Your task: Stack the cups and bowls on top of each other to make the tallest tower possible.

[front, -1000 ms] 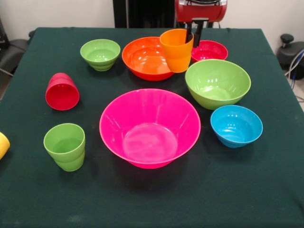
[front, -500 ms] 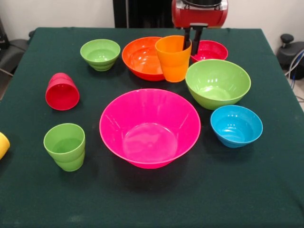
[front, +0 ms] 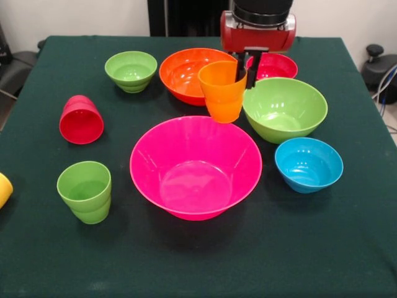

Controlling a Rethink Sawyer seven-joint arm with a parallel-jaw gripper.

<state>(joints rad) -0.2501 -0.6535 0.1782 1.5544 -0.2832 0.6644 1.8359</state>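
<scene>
Dark green cloth covers the table point(front: 347, 248), and behind it you see a pale wall with a black column. At the left edge a yellow plastic cup point(front: 4, 189) is cut off, so you get only a small part of it. The arm is cut off at the top too; you see only its red wrist body and the black gripper point(front: 245, 69).

The gripper is closed on the rim of the glossy orange plastic cup point(front: 222, 92), one finger inside the cup and one outside. This cup hangs upright, at the gripper's left side in the picture, in front of the large orange plastic bowl point(front: 186, 73) and just above the far rim of the very large pink plastic bowl point(front: 195, 166). Whether it touches anything below, you cannot tell.

Around it stand the large green bowl point(front: 284, 108) at its right, the small red bowl point(front: 276, 64) partly hidden behind the gripper, and the small blue bowl point(front: 308, 164). Well apart at the left are the small green bowl point(front: 131, 71), the red cup point(front: 80, 120) lying on its side, and the green cup point(front: 85, 191), upright.
</scene>
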